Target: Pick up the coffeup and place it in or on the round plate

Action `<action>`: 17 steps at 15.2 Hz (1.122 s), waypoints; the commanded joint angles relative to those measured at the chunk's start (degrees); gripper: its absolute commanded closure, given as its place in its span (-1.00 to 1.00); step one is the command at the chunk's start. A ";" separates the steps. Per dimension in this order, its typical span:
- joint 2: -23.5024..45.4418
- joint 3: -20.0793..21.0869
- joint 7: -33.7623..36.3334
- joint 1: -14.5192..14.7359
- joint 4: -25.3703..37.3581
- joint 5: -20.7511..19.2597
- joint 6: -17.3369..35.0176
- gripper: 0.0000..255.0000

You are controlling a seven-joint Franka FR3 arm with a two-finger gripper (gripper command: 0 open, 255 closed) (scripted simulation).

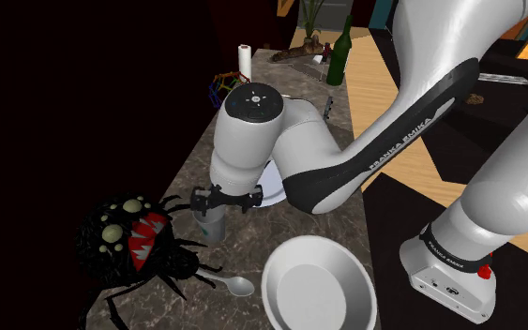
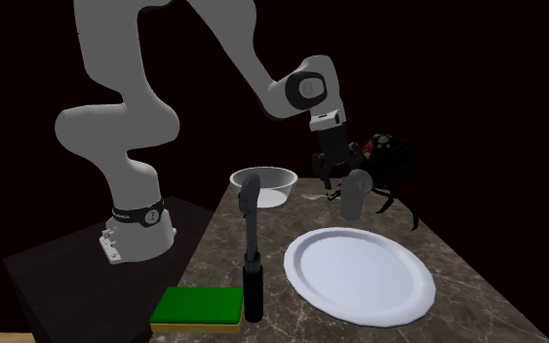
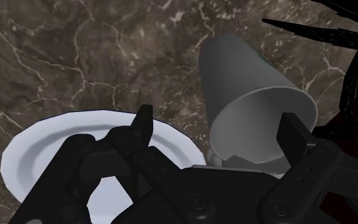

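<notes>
The hand (image 3: 219,114) hangs low over the tabletop (image 1: 191,155), pointing down, its two black fingers (image 3: 142,124) standing apart. One finger sits at the rim of the cup (image 3: 254,95); the other is well clear of it, so nothing is clasped.

The tabletop is dark marbled stone, running long and narrow away from the stand. A big black toy spider (image 1: 126,239), with pale eyes and a red mouth with white teeth, crouches at the shoulder view's lower left. The round white plate (image 2: 360,278) lies flat in the middle of the tabletop, near the cup but apart from it. A white bowl (image 1: 318,284) sits on the stand's side of the tabletop, near the hand. A green bottle (image 1: 339,56) stands upright at the end of the tabletop far from the hand. A green sponge with a yellow underside (image 2: 201,305) lies at the near corner in the second exterior view.

The cup is grey with a green mark on its side, mouth up toward the hand, directly under it, between the plate and the spider and just beside the spider's legs. Whether its base rests on the tabletop I cannot tell. A small pale spoon (image 1: 238,286) lies between spider and bowl.
</notes>
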 commanded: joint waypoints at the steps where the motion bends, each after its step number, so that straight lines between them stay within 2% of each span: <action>1: 0.02 -0.01 0.03 0.01 0.00 -0.04 0.00 -1.00; 2: 0.01 0.00 0.01 0.01 0.00 -0.02 0.00 -1.00; 3: 0.01 0.00 0.01 0.01 0.00 -0.02 0.00 1.00; 12: 0.02 -0.01 0.03 0.01 0.00 -0.04 0.00 1.00; 17: -5.41 2.20 -7.52 -1.66 0.27 9.95 -1.78 1.00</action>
